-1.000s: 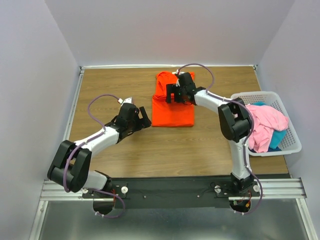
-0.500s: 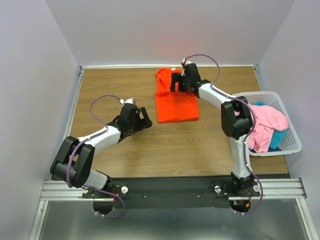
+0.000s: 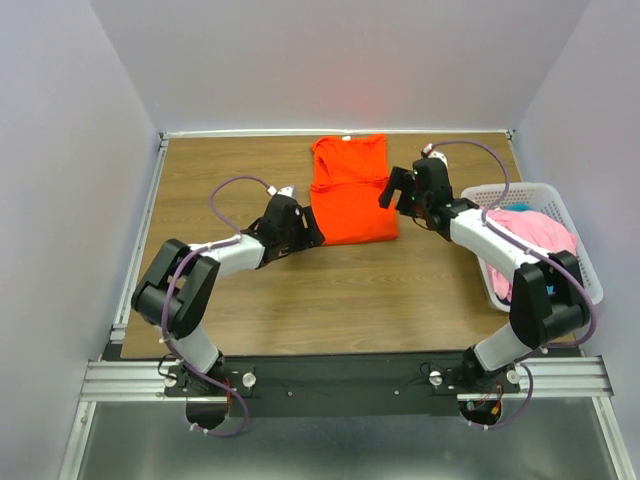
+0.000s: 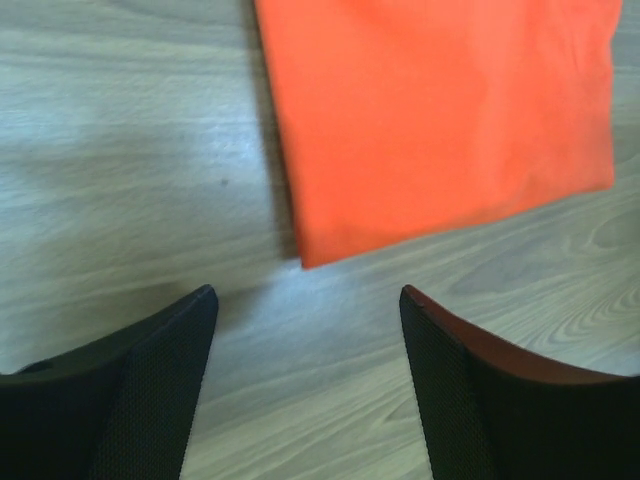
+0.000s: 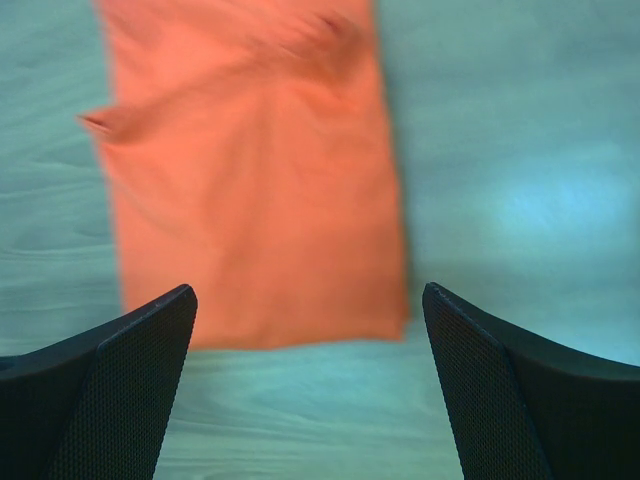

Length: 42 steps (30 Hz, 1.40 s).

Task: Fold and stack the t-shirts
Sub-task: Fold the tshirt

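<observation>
The orange-red t-shirt (image 3: 350,190) lies flat at the back middle of the table, folded into a broad rectangle. My left gripper (image 3: 308,233) is open and empty, just off the shirt's near left corner. In the left wrist view the shirt (image 4: 440,110) lies ahead of the open left gripper (image 4: 305,292). My right gripper (image 3: 392,190) is open and empty beside the shirt's right edge. In the right wrist view the shirt (image 5: 250,180) lies ahead of the open right gripper (image 5: 308,290). The pink t-shirt (image 3: 535,240) is heaped in the basket. The teal-blue t-shirt is hidden.
The white lattice basket (image 3: 580,255) stands at the right edge of the table, and the right arm reaches past its left side. White walls close in the table on three sides. Bare wood (image 3: 350,290) lies in front of the orange shirt.
My right gripper has come off the orange shirt and moved right and up. The shirt's far end now lies flat. My left gripper has moved right to the shirt's near left corner.
</observation>
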Motion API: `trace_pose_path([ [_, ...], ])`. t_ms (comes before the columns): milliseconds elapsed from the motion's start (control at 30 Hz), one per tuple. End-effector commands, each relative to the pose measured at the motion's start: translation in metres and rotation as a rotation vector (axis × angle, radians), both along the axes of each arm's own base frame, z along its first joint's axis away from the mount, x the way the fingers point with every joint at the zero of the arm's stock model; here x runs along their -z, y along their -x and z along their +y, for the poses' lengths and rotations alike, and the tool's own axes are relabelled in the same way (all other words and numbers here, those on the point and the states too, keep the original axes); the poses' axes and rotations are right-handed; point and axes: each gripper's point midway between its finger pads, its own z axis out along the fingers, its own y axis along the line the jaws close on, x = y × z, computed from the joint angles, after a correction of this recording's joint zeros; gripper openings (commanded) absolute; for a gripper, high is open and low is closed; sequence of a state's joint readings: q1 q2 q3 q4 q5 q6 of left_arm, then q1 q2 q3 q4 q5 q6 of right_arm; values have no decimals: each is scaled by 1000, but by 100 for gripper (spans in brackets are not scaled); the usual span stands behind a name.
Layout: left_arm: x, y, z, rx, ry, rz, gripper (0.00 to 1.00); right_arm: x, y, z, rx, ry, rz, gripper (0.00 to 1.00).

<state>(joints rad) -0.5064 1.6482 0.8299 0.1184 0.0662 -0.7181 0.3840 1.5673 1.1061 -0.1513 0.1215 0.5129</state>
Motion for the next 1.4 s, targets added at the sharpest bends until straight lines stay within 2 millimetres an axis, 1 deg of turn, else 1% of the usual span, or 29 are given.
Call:
trace_pose_path([
  [0,5,-7,-14,44,18,1,71,17,18,-30,155,-13,43,100],
  [33,7,-7,-16,47,21,7,68,22,22,-34,170,-11,53,100],
  [67,8,-7,-17,47,19,8,67,22,24,-36,178,-11,51,100],
  [100,13,-7,-19,51,16,17,61,19,24,-40,193,-8,40,100],
  [167,16,-7,-22,66,19,25,55,21,26,-43,200,-3,44,100],
  [200,20,-7,-23,68,15,33,50,22,26,-45,208,-4,46,100],
  [300,25,-6,-26,73,12,42,49,25,26,-48,220,-2,52,100],
  [367,28,-6,-28,83,12,49,39,29,25,-51,233,-1,61,100],
  [400,30,-6,-30,85,12,54,31,31,25,-52,242,-3,64,100],
  [467,32,-6,-30,86,8,57,27,35,24,-53,242,-1,76,100],
  [500,34,-5,-29,83,4,61,16,37,24,-54,242,-4,83,100],
  [567,35,-6,-27,76,-6,62,1,41,25,-53,235,-1,94,100],
  [633,36,-7,-25,63,-18,59,0,47,26,-53,235,-1,110,100],
  [667,36,-7,-23,55,-25,58,0,54,27,-51,231,-3,129,100],
  [767,33,-7,-19,45,-34,46,0,67,33,-39,173,-38,182,100],
  [800,30,-7,-18,41,-34,39,0,72,34,-36,157,-39,196,98],
  [833,31,-5,-16,39,-40,41,0,81,37,-33,143,-41,224,97],
  [867,31,-5,-15,34,-44,40,0,85,38,-33,140,-43,235,96],
  [900,30,-5,-14,33,-46,37,0,90,41,-30,127,-49,255,94],
  [1000,35,1,-11,34,-53,51,0,100,47,-28,123,-62,278,88],
  [1033,36,2,-10,34,-55,55,0,102,48,-26,120,-72,285,83],
  [1100,39,4,-9,31,-57,61,0,106,51,-25,115,-85,294,80],
  [1133,38,4,-9,32,-57,59,0,109,52,-25,116,-85,297,79],
  [1167,38,4,-9,32,-57,59,0,111,52,-25,118,-83,298,76],
  [1200,38,4,-8,29,-58,59,0,113,52,-27,127,-79,296,66],
  [1367,40,4,-8,33,-63,59,0,123,49,-21,118,-94,315,55],
])
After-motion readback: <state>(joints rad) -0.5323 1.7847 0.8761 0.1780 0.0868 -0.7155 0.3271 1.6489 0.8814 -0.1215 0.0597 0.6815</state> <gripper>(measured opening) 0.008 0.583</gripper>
